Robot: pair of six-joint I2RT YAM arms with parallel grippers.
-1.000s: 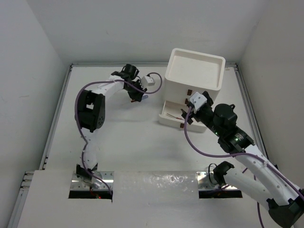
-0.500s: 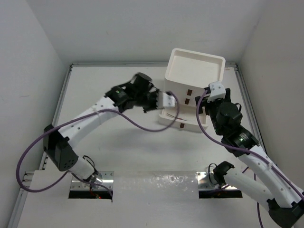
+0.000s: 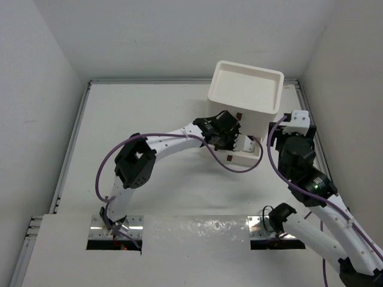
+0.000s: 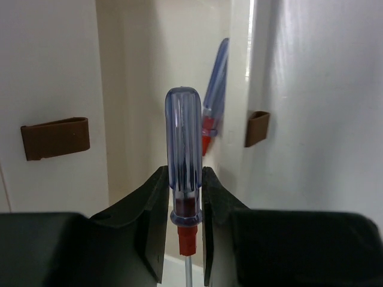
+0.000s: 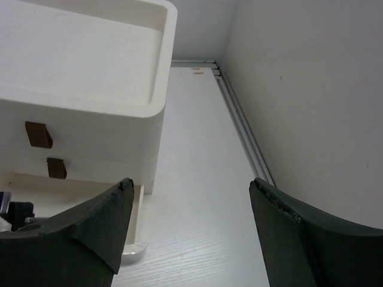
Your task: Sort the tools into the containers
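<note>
From above, the white drawer stack (image 3: 274, 95) stands at the back right of the table (image 3: 149, 113), and its bottom drawer (image 3: 246, 158) is pulled out toward the arms. The left arm reaches across the table, and the left hand (image 3: 230, 136) sits over that open drawer, right against the front of the stack. From this view it cannot be told what the hand holds. The right arm (image 3: 305, 173) rises just to the right of the stack, with its wrist beside the stack's right wall and apart from it.

In the left wrist view, the left hand (image 4: 184, 179) is clamped narrowly on a blue-and-red screwdriver (image 4: 184, 137). Both fingers press the lower part of the clear blue handle, just above the red collar. The rounded end of the handle points away from the camera into a gap between white walls of the stack. A second screwdriver (image 4: 215, 89) of the same colours lies deeper in that gap. Two brown tab handles (image 4: 55, 137) flank the gap, one on each side.

In the right wrist view, the right hand (image 5: 191, 182) is spread wide, holding and touching nothing. Only bare table shows between its dark fingers (image 5: 102, 218). The stack is on the left, its rimmed top in view, and part of the open bottom drawer shows behind the left finger.
</note>
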